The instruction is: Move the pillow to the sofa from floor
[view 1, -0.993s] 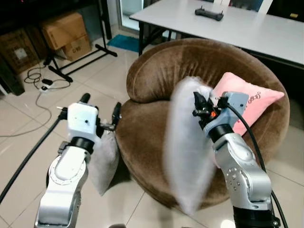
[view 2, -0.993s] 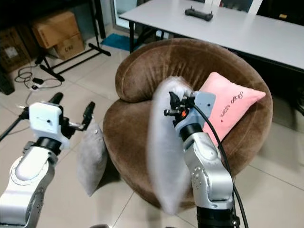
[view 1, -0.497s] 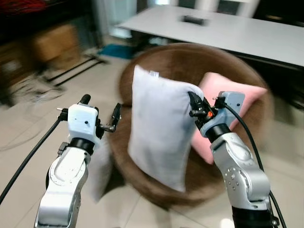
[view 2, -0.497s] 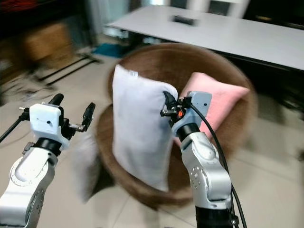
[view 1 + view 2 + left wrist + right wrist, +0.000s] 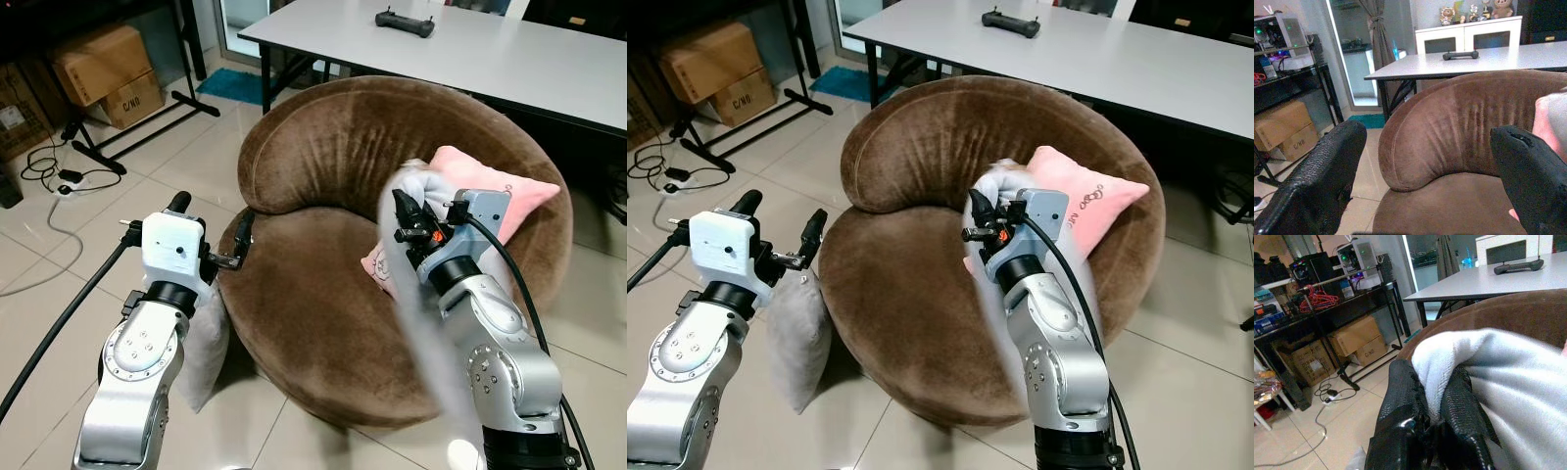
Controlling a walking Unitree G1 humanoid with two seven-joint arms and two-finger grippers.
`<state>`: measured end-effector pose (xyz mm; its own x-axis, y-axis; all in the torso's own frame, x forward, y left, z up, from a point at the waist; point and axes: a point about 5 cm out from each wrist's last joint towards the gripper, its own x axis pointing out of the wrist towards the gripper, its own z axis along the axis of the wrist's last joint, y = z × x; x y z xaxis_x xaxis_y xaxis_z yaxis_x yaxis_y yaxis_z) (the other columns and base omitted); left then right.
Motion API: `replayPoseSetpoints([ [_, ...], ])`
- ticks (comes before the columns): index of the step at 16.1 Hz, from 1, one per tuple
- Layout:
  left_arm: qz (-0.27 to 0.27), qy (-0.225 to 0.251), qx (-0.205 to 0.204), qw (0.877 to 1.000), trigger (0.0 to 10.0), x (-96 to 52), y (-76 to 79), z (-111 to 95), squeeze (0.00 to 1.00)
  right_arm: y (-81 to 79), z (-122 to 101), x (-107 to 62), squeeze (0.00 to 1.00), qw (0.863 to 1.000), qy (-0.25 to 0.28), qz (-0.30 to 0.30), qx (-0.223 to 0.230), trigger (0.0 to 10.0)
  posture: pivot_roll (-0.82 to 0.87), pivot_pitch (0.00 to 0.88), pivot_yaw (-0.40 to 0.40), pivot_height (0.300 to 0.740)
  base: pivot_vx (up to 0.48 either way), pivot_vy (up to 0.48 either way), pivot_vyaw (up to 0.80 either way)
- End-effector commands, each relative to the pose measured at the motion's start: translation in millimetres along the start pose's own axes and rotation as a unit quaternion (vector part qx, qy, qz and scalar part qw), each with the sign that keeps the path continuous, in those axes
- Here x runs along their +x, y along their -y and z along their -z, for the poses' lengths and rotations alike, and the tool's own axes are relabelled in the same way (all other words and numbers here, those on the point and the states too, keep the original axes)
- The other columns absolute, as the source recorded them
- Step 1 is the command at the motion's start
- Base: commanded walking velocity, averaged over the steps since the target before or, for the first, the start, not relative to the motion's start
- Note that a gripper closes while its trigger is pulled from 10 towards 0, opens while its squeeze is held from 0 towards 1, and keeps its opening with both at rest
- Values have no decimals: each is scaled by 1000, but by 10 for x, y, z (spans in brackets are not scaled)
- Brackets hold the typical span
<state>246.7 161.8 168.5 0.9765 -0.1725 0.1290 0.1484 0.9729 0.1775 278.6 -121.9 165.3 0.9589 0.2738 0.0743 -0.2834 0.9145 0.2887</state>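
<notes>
Grey pillow (image 5: 1488,382) pinched in right tool (image 5: 1432,396) over brown sofa (image 5: 313,294) | left tool (image 5: 211,230) spread wide, holding nothing

- The pillow (image 5: 416,294) is soft and pale grey-white. It hangs in the air, blurry, over the front right part of the sofa (image 5: 323,166), with its top corner pinched in the right pincer (image 5: 1435,396).
- The sofa is round, brown and fuzzy, with a thick curved back. It sits on the tiled floor.
</notes>
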Motion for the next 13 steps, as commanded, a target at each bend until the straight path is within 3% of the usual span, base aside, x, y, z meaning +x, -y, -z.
replayPoseSetpoints([
  [1, 4, 8, 1, 1000, 10000, -14, 2, -30, 0, -87, -130, 16, 0, 999, 32, -27, -3, 10000, 67, 0, -12, 740, 326, 0, 0],
  [4, 5, 9, 0, 1000, 10000, -13, 4, -32, 0, -91, -120, 15, 0, 999, 27, -31, -1, 10000, 67, 0, -12, 740, 340, 0, -800],
  [13, 5, 9, -2, 1000, 10000, -16, 8, -33, 0, -95, -107, 13, 0, 999, 17, -39, -10, 10000, 65, 0, -13, 740, 357, 0, 0],
])
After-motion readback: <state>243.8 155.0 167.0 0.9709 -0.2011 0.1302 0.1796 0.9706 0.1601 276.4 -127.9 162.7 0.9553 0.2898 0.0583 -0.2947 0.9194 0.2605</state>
